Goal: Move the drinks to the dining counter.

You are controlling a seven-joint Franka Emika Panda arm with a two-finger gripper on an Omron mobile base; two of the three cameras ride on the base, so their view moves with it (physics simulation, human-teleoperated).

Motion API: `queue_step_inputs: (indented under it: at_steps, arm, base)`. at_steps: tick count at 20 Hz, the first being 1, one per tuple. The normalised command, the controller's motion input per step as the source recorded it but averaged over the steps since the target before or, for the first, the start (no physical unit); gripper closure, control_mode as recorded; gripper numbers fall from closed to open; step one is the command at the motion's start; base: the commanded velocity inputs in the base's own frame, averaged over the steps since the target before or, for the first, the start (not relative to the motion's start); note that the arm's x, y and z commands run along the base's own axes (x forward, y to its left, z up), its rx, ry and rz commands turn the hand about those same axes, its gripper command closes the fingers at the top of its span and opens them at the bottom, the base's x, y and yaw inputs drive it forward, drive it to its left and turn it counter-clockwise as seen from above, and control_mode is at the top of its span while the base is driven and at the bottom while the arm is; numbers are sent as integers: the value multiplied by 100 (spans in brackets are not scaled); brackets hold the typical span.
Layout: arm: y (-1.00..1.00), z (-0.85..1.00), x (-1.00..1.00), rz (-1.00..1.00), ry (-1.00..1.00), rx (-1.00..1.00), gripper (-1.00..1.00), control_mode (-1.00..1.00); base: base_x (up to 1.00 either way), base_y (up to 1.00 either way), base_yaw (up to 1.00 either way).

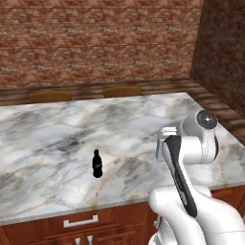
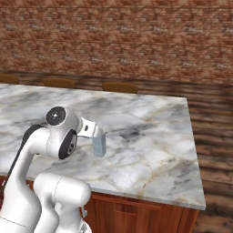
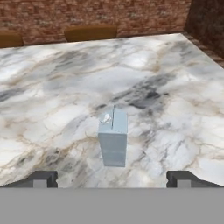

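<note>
A pale grey-blue carton [image 3: 113, 139] stands upright on the marble dining counter [image 3: 52, 87], free just beyond the wide-spread fingertips of the gripper [image 3: 111, 179] at 6 o'clock in the hand view, while a black cola bottle [image 1: 97, 164] stands well apart on the slab.

Red-brown brick wall [image 1: 95, 43] runs across the back; darker brick side wall [image 1: 222, 52] meets it at the right corner. Wood plank floor [image 2: 214, 127] right of the island and along the back wall's foot. Round wooden stools [image 1: 122, 91] tucked against the island's far edge. Reddish wood drawer [image 1: 81, 221] with a pale bar handle below the slab. Even, flat lighting.
</note>
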Motion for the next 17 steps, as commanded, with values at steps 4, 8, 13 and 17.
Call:
queue_step_inputs:
  at_steps: [4,8,13,17]
  arm:
    - [1,60,-55,0,-19,0,-100,-100]
    - [0,69,-58,0,-9,0,-100,-100]
    - [0,74,-72,-2,0,6,-100,-100]
    - [0,38,-87,0,0,2,-100,-100]
  base:
    - [0,0,0]
    - [0,0,0]
    - [0,0,0]
    - [0,0,0]
